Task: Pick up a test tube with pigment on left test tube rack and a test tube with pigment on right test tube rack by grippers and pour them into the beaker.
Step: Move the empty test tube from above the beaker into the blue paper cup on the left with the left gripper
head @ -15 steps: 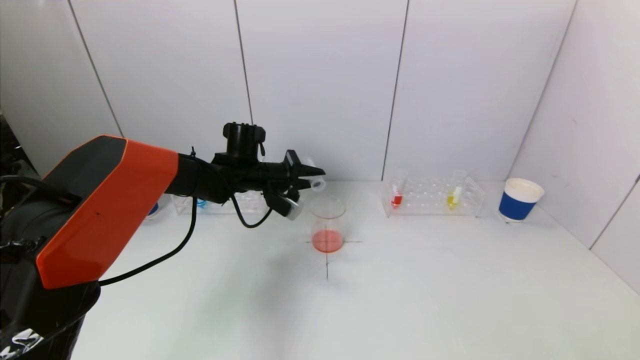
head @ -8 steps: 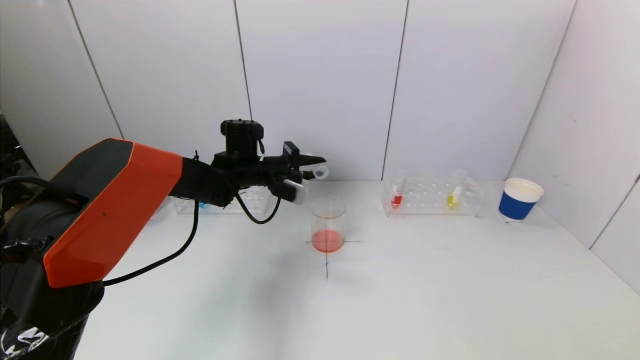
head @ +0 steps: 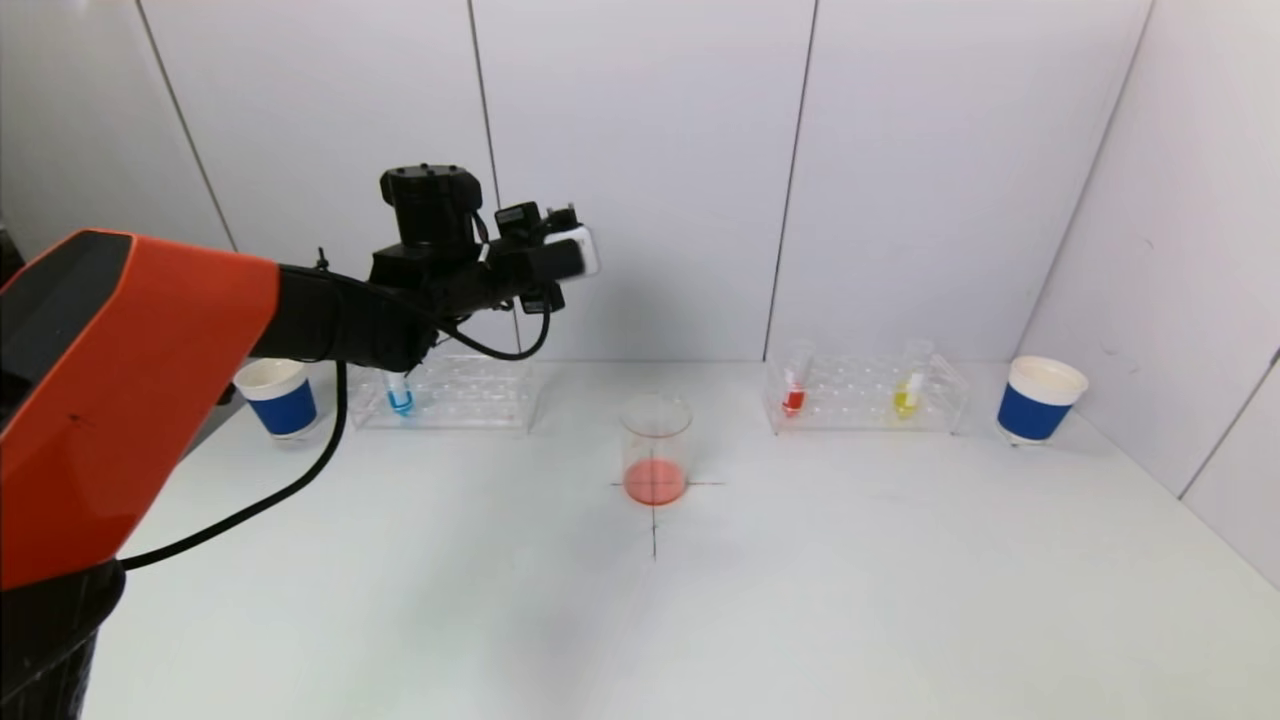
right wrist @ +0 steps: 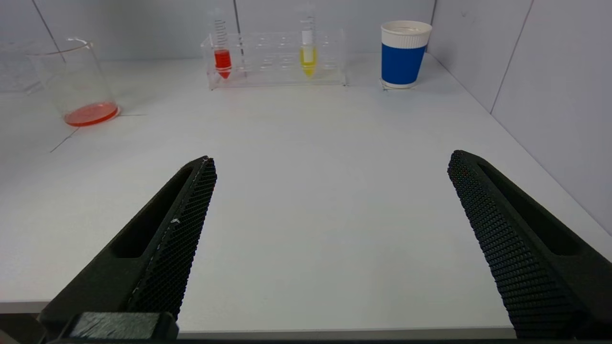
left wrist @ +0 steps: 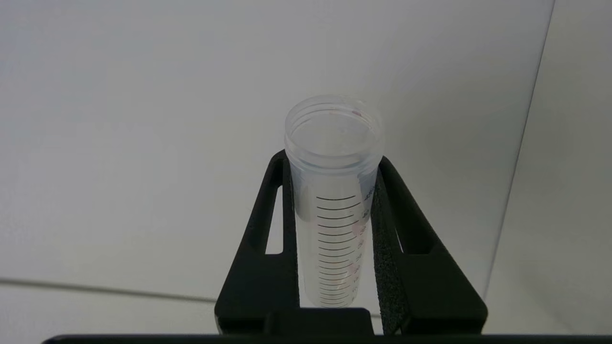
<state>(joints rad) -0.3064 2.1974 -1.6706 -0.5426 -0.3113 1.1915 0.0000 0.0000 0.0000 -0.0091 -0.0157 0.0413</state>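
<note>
**Emptied tube held high in my left gripper, beaker tinted red below**

The white table (head: 800,600) spreads before me, walled by pale panels; my orange left arm (head: 130,380) reaches in from nine o'clock, raised well above the surface; at its end my left gripper (left wrist: 334,229) is clenched on a clear graduated test tube (left wrist: 334,191), one finger against each side, the open mouth showing no liquid beyond faint pink specks; in the head view that tube sits high, toward eleven o'clock from the beaker (head: 656,450); the beaker stands at the table's centre on a drawn cross, a shallow layer of red liquid in its bottom.

My right gripper (right wrist: 330,239) hangs well above the near table edge with its fingers spread wide, gripping nothing.

The left test tube rack (head: 450,395) lies at ten o'clock from the beaker, one blue tube (head: 399,395) upright in it; the right test tube rack (head: 865,395) lies at two o'clock, carrying a red tube (head: 794,390) and a yellow tube (head: 908,392); a blue paper cup (head: 1038,400) stands just beyond the right rack, another blue paper cup (head: 278,398) beside the left rack.
</note>
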